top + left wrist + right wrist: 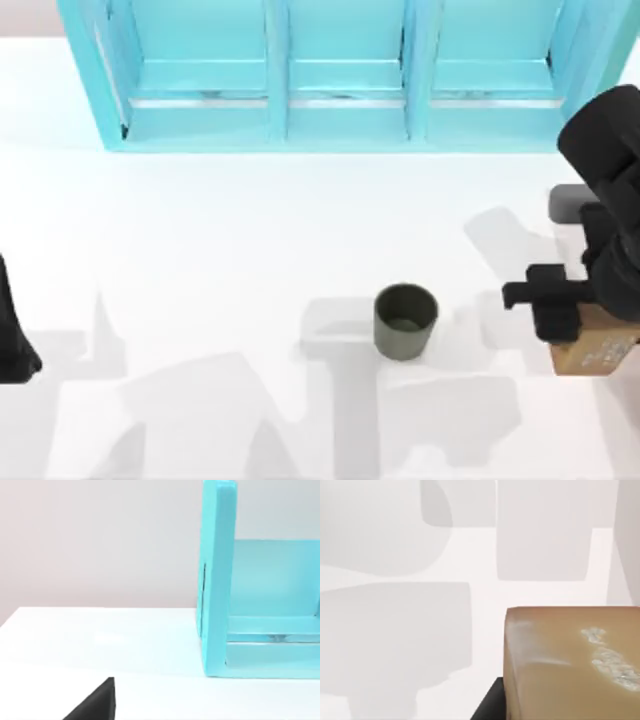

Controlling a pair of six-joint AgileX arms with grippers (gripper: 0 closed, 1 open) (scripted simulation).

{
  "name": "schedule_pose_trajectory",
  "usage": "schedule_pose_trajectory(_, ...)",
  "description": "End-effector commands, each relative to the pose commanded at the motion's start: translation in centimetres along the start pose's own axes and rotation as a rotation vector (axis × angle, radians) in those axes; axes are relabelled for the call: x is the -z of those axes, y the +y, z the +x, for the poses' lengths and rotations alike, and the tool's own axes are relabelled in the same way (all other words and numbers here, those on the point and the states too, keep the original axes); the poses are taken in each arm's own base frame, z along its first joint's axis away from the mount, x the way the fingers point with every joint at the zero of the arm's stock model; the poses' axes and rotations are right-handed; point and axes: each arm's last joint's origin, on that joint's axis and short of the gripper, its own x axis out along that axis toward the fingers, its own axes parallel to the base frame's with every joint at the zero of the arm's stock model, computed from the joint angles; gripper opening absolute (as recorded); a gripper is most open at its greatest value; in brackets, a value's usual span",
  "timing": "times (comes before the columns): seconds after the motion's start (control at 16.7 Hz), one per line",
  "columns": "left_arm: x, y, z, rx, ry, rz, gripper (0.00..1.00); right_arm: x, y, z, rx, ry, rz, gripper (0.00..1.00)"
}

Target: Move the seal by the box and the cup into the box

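The seal [598, 356] is a small tan block with white marks, at the table's right edge. My right gripper [583, 326] sits on top of it and is shut on it. In the right wrist view the seal [570, 665] shows very close, with one dark finger [490, 707] against its side. The cup [405, 321], dark olive-grey and upright, stands on the table to the left of the seal and apart from it. The box is at the back of the table. My left arm [14, 335] is parked at the table's left edge.
The turquoise box spans the back of the table; its side wall [217, 580] appears in the left wrist view. The white tabletop [220, 250] lies between the box and the cup.
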Motion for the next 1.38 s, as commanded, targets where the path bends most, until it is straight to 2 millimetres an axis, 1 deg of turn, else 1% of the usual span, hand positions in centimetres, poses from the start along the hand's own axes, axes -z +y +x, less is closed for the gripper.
schedule_pose_trajectory(0.12,0.00,0.00,0.00,0.000,0.000,0.000,1.00,0.12,-0.05,1.08,0.003,0.007,0.000,0.00)
schedule_pose_trajectory(0.36,0.00,0.00,0.00,0.000,0.000,0.000,1.00,0.12,-0.05,1.21,0.003,0.008,0.000,0.00)
schedule_pose_trajectory(1.14,0.00,0.00,0.00,0.000,0.000,0.000,1.00,0.12,-0.05,1.21,0.003,0.008,0.000,0.98)
schedule_pose_trajectory(1.2,0.00,0.00,0.00,0.000,0.000,0.000,1.00,0.12,-0.05,1.21,0.003,0.008,0.000,1.00)
schedule_pose_trajectory(1.38,0.00,0.00,0.00,0.000,0.000,0.000,1.00,0.12,-0.05,1.21,0.003,0.008,0.000,1.00)
